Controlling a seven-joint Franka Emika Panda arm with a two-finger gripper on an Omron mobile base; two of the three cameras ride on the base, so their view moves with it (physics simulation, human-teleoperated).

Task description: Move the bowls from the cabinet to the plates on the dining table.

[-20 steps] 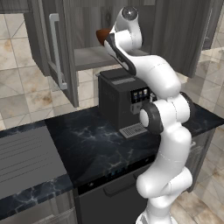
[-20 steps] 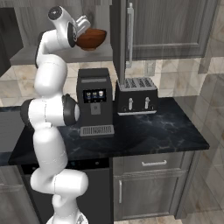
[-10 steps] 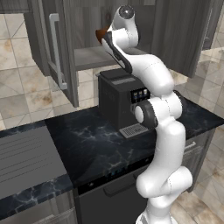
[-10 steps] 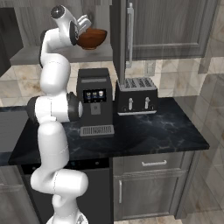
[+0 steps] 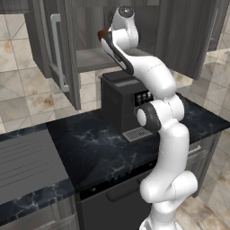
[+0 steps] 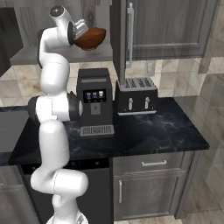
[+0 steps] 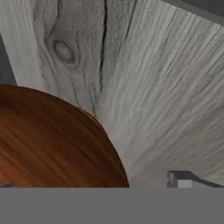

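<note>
Black boxy coffee machine [image 6: 94, 105], frame centre; dark slotted toaster [image 6: 135, 96] just right; both on black marble counter [image 6: 162, 135].

This was a home kitchen. A black marble counter [image 6: 144, 131] ran along a beige tiled wall [image 6: 175, 78], and everything else sat relative to it. On the counter stood a black coffee machine [image 6: 94, 103], with a dark toaster [image 6: 135, 96] just beside it. Above the counter hung a dark wood-grain wall cabinet [image 6: 170, 26] with long silver bar handles, two doors open. Below the counter were grey drawer and door fronts [image 6: 153, 183] and a dark built-in appliance front [image 5: 117, 197].
</note>
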